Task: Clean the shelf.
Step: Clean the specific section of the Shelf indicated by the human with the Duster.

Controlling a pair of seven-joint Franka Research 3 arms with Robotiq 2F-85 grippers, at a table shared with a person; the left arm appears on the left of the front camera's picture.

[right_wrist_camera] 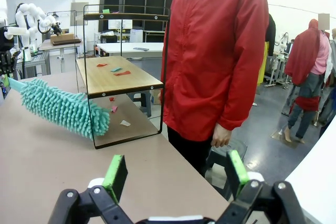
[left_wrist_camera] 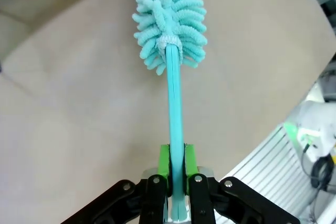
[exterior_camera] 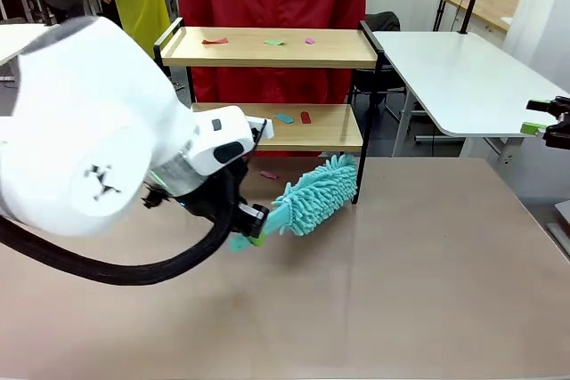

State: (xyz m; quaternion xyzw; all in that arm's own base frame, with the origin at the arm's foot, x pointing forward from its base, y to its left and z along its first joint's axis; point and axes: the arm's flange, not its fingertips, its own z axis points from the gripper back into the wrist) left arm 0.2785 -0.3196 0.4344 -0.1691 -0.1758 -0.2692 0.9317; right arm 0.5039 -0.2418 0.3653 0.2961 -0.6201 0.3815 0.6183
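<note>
Shelf (exterior_camera: 267,60) stood on the far side of the worktop (exterior_camera: 401,291), just beyond the duster (exterior_camera: 316,195) head. Its long axis ran from the left fingers (left_wrist_camera: 164,160), clenched on its handle, toward the lower board. Well apart, the right fingers (right_wrist_camera: 116,174) hung released.

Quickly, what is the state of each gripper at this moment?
Left gripper: closed on the flat handle of the turquoise fluffy microfibre duster.
Right gripper: open, holding nothing.

Left arm (exterior_camera: 89,131): big, white, left of the frame.
Left gripper (exterior_camera: 252,224): lower middle, squeezed tight on a duster (exterior_camera: 313,195) handle.
Right gripper (exterior_camera: 536,117): far right edge, spread wide.
</note>
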